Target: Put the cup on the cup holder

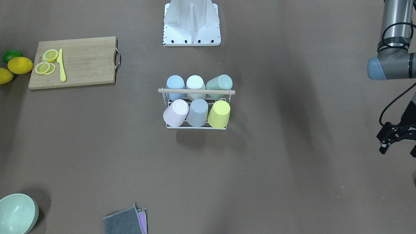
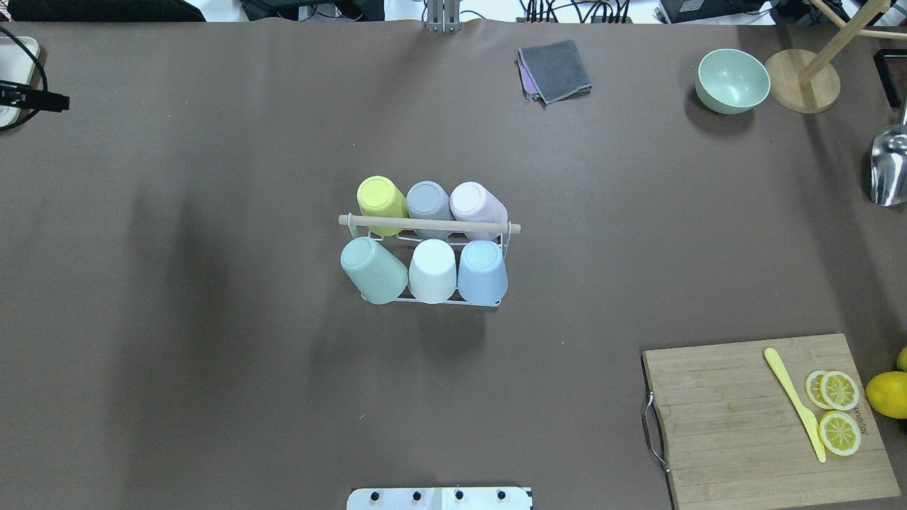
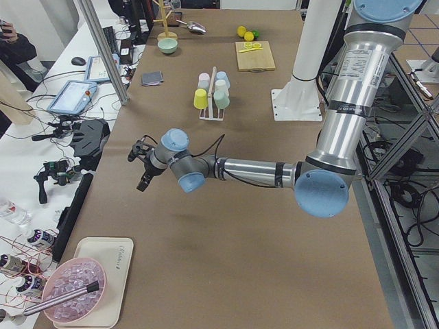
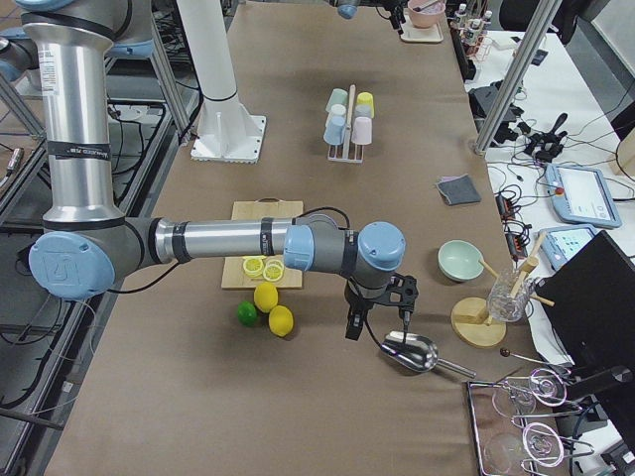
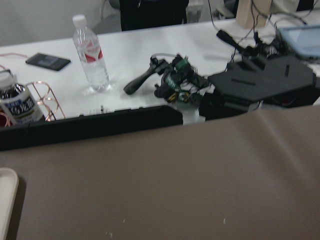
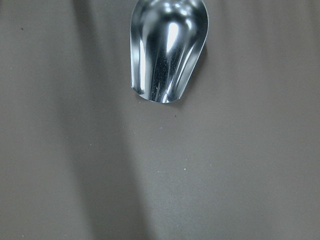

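The cup holder [image 1: 195, 91], a white wire rack with a wooden rod handle, stands mid-table and also shows in the overhead view [image 2: 429, 225]. Several cups sit upside down on its pegs: yellow [image 1: 219, 113], grey [image 1: 198, 112] and pink [image 1: 175, 112] in one row, blue [image 1: 175, 86], white [image 1: 195, 85] and green [image 1: 219, 84] in the other. My left gripper [image 1: 386, 143] hovers open and empty near the table's left end, far from the rack. My right gripper [image 4: 375, 322] hangs over a metal scoop [image 4: 409, 350] at the right end. It is open.
A wooden cutting board [image 1: 81, 61] carries lemon slices and a yellow knife, with whole lemons [image 1: 19, 65] beside it. A green bowl [image 1: 16, 213], a folded grey cloth [image 1: 125, 222], a wooden stand [image 2: 804, 88] and the robot base [image 1: 191, 22] are around the table.
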`<state>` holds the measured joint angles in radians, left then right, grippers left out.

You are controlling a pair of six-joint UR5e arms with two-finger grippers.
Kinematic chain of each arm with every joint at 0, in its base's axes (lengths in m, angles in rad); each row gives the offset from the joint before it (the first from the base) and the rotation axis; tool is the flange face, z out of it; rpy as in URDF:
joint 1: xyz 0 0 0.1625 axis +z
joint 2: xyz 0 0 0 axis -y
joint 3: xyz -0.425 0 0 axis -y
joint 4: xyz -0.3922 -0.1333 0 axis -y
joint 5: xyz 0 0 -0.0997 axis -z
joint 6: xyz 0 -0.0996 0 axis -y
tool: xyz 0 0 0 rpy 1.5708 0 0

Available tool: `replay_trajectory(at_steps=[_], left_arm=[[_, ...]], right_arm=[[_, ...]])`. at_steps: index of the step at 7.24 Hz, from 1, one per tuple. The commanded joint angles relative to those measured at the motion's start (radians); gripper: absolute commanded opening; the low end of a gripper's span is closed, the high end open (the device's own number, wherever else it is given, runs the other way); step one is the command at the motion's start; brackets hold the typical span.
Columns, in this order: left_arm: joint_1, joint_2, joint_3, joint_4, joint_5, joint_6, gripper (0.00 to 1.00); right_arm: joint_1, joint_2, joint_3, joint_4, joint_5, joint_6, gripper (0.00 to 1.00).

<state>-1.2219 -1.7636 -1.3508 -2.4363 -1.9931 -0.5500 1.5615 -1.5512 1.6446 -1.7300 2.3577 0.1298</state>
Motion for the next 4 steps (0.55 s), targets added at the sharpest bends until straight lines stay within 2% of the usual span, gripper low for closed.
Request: replay_trajectory(at_steps=[1,2,4], left_arm=[[-0.147,0.149,-0.011,0.161,-0.183,0.213,0.98],[-0.251,0.218,-0.072,0.312,-0.238,0.354,0.98],[-0.431,0.283,-0.233,0.745,-0.237,0.568,0.98]], right_arm=[[0.003,0.014,0.004,-0.008,0.015,0.007,0.99],[0.003,0.013,0.008,-0.006,0.029,0.008,1.00],[0.005,-0.001,0.020,-0.006,0.031,0.004,1.00]])
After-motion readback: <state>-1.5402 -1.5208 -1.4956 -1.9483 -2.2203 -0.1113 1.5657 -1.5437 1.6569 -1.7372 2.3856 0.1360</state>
